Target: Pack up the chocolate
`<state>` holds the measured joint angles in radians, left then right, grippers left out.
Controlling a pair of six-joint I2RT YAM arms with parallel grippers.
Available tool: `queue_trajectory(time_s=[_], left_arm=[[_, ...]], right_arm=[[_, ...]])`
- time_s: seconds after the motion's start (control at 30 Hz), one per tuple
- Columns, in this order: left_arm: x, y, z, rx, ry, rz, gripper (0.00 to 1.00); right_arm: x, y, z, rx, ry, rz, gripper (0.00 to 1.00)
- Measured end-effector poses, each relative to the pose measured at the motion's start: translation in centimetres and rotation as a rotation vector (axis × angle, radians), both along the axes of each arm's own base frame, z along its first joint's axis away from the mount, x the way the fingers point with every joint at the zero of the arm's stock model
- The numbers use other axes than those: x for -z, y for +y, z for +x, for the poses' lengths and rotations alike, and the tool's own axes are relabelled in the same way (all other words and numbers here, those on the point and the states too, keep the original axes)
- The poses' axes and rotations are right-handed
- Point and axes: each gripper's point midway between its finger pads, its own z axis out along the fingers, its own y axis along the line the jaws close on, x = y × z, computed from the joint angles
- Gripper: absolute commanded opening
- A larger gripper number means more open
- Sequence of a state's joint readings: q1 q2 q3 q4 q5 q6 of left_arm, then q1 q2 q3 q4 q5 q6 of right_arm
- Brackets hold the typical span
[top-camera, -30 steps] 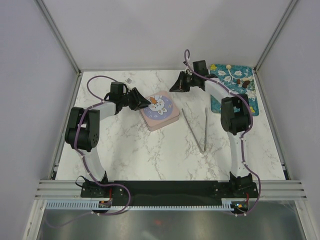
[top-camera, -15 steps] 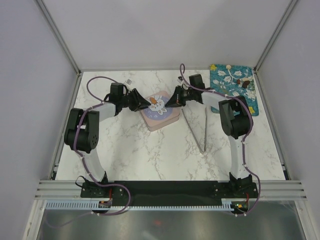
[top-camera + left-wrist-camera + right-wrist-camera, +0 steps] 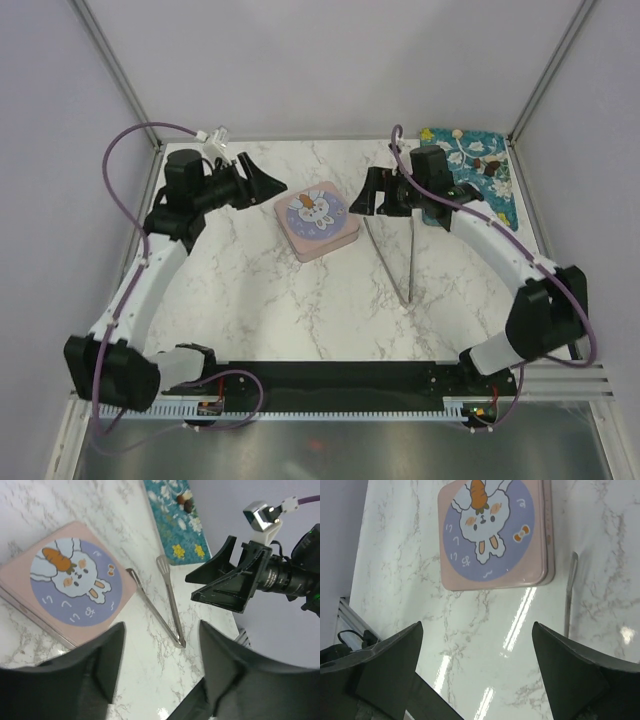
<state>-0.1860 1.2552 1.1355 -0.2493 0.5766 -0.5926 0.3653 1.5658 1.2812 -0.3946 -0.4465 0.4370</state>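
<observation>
The chocolate [image 3: 488, 165] lies as a few small brown and cream pieces on a teal flowered mat [image 3: 470, 150] at the back right; it also shows in the left wrist view as chocolate [image 3: 185, 501]. A square pink tin [image 3: 317, 220] with a bunny lid sits closed at the table's middle. My left gripper [image 3: 272, 183] hovers open and empty just left of the tin. My right gripper [image 3: 358, 200] hovers open and empty just right of it. The wrist views show the tin [image 3: 70, 580] [image 3: 495, 530] beyond my left gripper [image 3: 161, 630] and my right gripper [image 3: 477, 627].
Long metal tongs [image 3: 400, 255] lie in a V on the marble right of the tin, under the right arm. The tongs [image 3: 160, 600] point toward the teal mat [image 3: 175, 520]. Grey walls and metal rails close off the table's sides and back.
Both grippers have opened and drawn back from the tin's edges. The left arm has stretched up and to the left, the right arm has swung outward. The tin stays closed.
</observation>
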Motion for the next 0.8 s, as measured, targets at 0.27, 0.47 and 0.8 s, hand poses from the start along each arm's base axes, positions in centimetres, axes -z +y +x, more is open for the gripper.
queue_trajectory(time_s=[0.27,0.47,0.8], left_arm=[[-2.6,1.4,-7.5,0.042,-0.167,0.051,1.00],[1.2,2.0,-11.2,0.065,-0.122,0.084,1.00],[1.3,2.4,-12.7,0.072,-0.168,0.101,1.00]], right_arm=[[-2.9,-6.9,-6.3,0.221,-0.171,-0.095,0.98],[-3.4,-11.4,-8.8,0.379,-0.266,-0.167,0.98],[-5.4,-13.8,-9.3,0.473,-0.364,-0.204,0.98]])
